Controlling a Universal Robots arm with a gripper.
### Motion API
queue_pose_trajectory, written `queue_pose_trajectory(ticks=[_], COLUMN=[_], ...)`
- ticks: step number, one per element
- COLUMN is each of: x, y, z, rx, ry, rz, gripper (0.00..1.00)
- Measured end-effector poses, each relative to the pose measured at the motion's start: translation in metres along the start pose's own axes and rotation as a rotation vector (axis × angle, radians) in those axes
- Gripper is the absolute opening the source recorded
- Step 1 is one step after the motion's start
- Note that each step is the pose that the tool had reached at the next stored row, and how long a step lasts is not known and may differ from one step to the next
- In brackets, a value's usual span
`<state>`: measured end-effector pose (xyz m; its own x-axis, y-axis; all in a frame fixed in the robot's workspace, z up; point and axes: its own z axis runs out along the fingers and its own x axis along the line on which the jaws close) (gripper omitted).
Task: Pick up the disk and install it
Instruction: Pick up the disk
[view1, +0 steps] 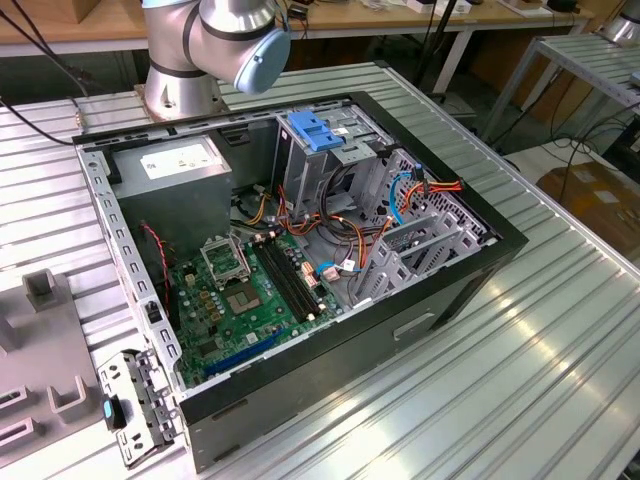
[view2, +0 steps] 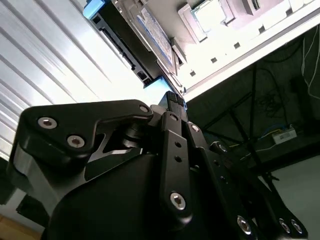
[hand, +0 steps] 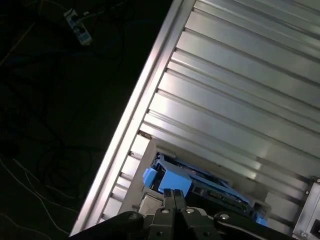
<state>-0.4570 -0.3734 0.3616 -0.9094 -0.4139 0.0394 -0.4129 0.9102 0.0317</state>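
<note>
Gripper fingers are pressed together, no visible gap between the black pads in both wrist views. In both wrist views the tips line up with the corner of the blue carrier bracket that frames the disk. Can't tell whether they touch it, but they don't nip a thin edge of it; nothing is between them.

The disk sits in a grey tray on the ribbed aluminium table, close to the table's edge, with dark floor and loose cables beyond that edge. In the first wrist view the bracket's blue end pokes out just past the fingertips and the drive body runs off behind the gripper's knuckles. In the second wrist view its labelled face and black side edge are visible, with blue at both ends.

Exterior view: the arm rises from its base at the far side of the table. The open PC case lies on its side in the middle. Inside it are the motherboard, the grey power supply and the grey drive cage, which has a blue caddy on top. Orange and blue cables run loose beside the cage
</note>
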Motion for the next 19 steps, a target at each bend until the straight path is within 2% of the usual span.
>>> queue_pose_trajectory(ticks=[2,7,8,9,10,15,19], x=[-0.0003,-0.0004,-0.0004,-0.0005,-0.0005,-0.0005,-0.0005], y=[0.0002,0.0005,0.0005,0.0004,0.0004,0.0004,0.0004], z=[0.0001,0.0001,0.0000,0.0002,0.0001,0.0002,0.0001], rx=[0.0013,0.0001,0.0007,0.0057,0.0091,0.0152,0.0215], ry=[0.0001,-0.0012,-0.0031,-0.0126,-0.0179,-0.0246,-0.0300], rz=[-0.024,-0.047,-0.053,-0.062,-0.076,-0.150,-0.245], gripper=[0.11,0.11,0.11,0.11,0.11,0.11,0.11])
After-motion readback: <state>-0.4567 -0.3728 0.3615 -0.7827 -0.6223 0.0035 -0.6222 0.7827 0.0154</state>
